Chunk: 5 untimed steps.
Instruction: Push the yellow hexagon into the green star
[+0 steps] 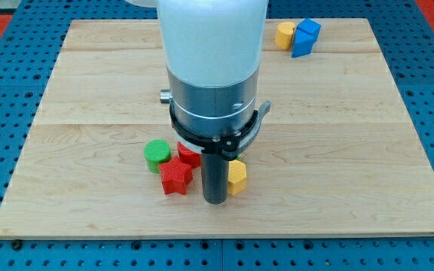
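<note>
The yellow hexagon [237,176] sits near the view's bottom centre of the wooden board [337,135]. My tip [214,200] is down on the board, touching the hexagon's left side. A small bit of green shows behind the hexagon; it may be the green star, mostly hidden behind the arm. A green cylinder [156,153] stands to the left of my tip. A red star-shaped block [175,176] lies just left of my tip, and another red block [187,153] sits behind it, partly hidden by the arm.
A yellow cylinder-like block [284,35] and a blue block [305,37] stand together at the view's top right, near the board's edge. The arm's white and grey body [213,68] hides the board's upper centre. Blue pegboard surrounds the board.
</note>
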### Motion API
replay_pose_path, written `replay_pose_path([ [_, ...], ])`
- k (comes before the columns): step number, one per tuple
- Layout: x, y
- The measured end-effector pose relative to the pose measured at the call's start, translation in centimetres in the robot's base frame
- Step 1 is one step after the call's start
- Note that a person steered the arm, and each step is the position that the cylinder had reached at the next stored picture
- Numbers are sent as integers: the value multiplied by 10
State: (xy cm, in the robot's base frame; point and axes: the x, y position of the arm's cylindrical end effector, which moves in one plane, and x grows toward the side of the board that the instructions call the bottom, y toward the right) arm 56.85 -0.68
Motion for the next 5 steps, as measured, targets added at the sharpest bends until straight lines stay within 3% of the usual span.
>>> replay_pose_path([
  [5,17,36],
])
